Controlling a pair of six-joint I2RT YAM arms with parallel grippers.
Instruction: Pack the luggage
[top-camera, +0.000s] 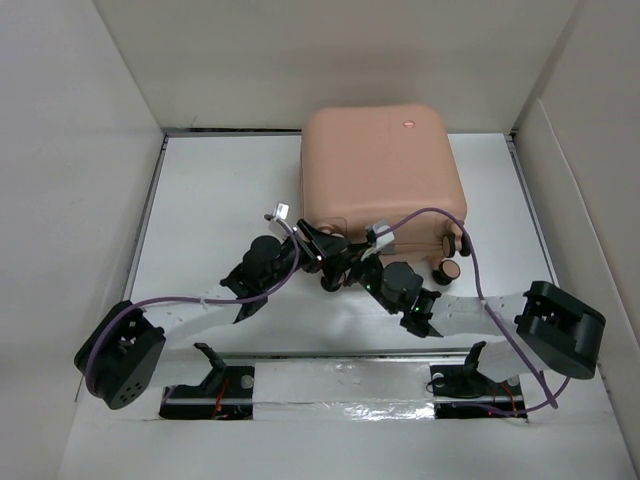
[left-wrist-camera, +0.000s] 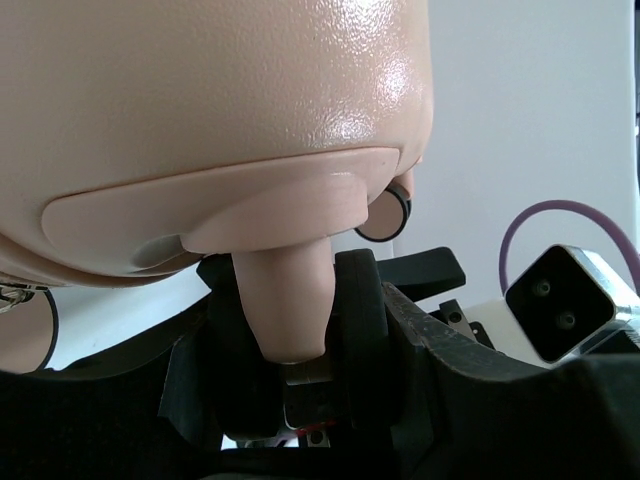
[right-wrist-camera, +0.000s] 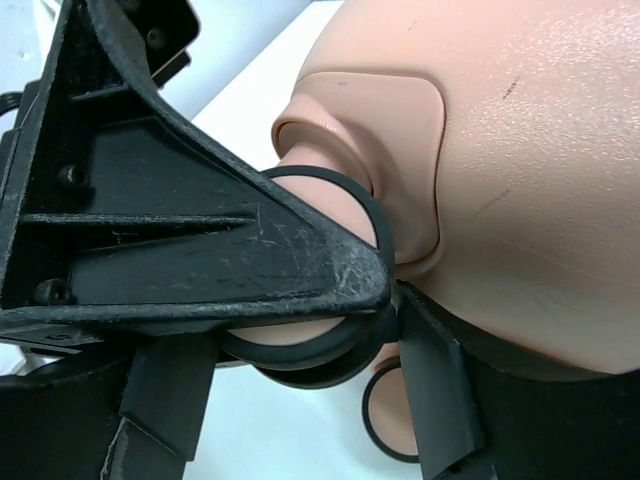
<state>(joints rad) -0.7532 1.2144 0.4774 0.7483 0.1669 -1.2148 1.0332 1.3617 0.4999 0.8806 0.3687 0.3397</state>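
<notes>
1. The closed, peach-pink, round-cornered hard-shell luggage (top-camera: 385, 170) lies flat on the white surface (top-camera: 220, 200). Its near edge touches both jaws, and the rest of it stretches beyond them and off to their right.
2. The left jaws are clamped on a caster's twin wheels (left-wrist-camera: 285, 300), with a black tyre on each side of the pink stem.
3. The right jaws are closing on a pink, black-tyred caster wheel (right-wrist-camera: 300, 345), which sits behind the near finger (right-wrist-camera: 200, 240).
4. I judge the shell stiff, glossy and slippery, and too broad and rounded to pinch. It is bulky, though probably light. The casters give a real hold, but I expect them to swivel or roll under load, so the stem is the safer place to grip.
5. The wheeled end points back at the jaws, and two more free wheels (top-camera: 450, 244) sit to their right. The logo dot (top-camera: 408, 125) lies at the far end. As I read it, the long axis runs straight away from the jaws.
</notes>
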